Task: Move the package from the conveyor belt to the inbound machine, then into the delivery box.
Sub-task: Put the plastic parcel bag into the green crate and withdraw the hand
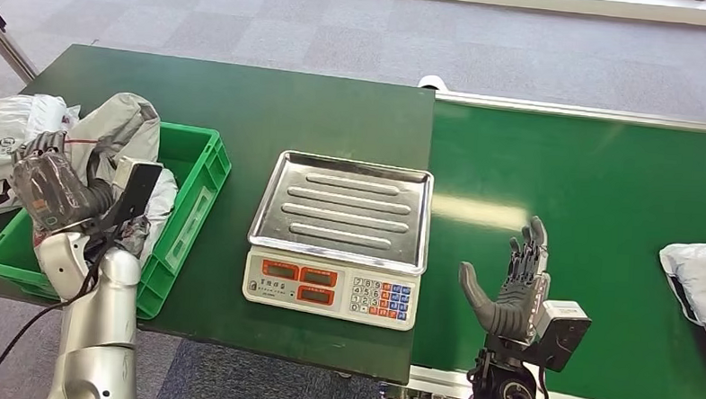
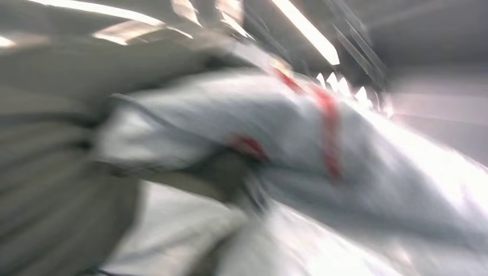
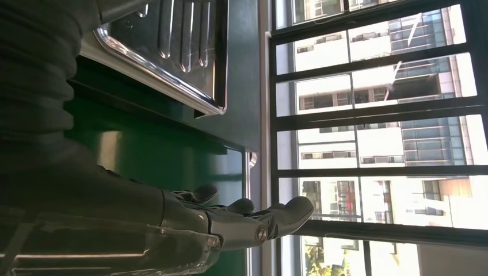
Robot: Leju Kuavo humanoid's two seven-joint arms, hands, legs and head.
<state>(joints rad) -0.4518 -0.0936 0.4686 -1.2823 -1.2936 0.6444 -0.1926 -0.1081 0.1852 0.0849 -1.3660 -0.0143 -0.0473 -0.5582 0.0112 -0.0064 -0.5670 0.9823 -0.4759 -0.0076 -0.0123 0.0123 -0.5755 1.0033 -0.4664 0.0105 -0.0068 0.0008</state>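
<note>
Head view: left robot hand grips the package over the bin; right robot hand spread. Early release could drape it across the rim.

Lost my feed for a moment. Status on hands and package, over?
Left hand holds grey plastic package over green plastic crate. Right hand open above green conveyor belt. Steel scale tray bare. Nothing in the way.

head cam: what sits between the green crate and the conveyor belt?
The white electronic scale with a ribbed steel tray, empty, on the dark green table, stands between the green plastic crate and the green conveyor belt. Seen in the head view.
</note>
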